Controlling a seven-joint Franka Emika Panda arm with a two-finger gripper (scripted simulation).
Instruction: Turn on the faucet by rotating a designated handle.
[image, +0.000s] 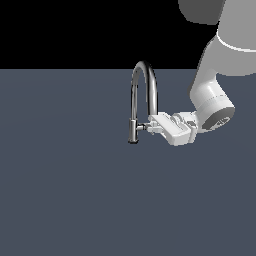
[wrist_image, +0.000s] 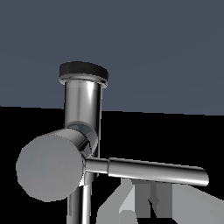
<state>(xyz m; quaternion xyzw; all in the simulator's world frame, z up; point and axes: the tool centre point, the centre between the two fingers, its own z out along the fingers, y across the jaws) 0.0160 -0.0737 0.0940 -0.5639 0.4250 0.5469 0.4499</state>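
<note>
The chrome faucet (image: 144, 75) stands mid-scene with a tall arched spout; one end comes down to a dark-tipped cylinder (image: 133, 135). The handle (image: 142, 127) is a short chrome rod sticking out sideways towards the exterior view's right. My gripper (image: 151, 125) reaches in from that side, its fingertips right at the rod's outer end. In the wrist view the handle (wrist_image: 153, 170) runs across close up, from the chrome faucet body (wrist_image: 82, 105) with a black cap. My fingers (wrist_image: 127, 210) show blurred and close together just beside the rod, not around it.
The faucet stands on a flat dark grey-blue surface (image: 75, 200). My white-grey arm (image: 212, 100) comes down from the exterior view's upper right. Nothing else is in view.
</note>
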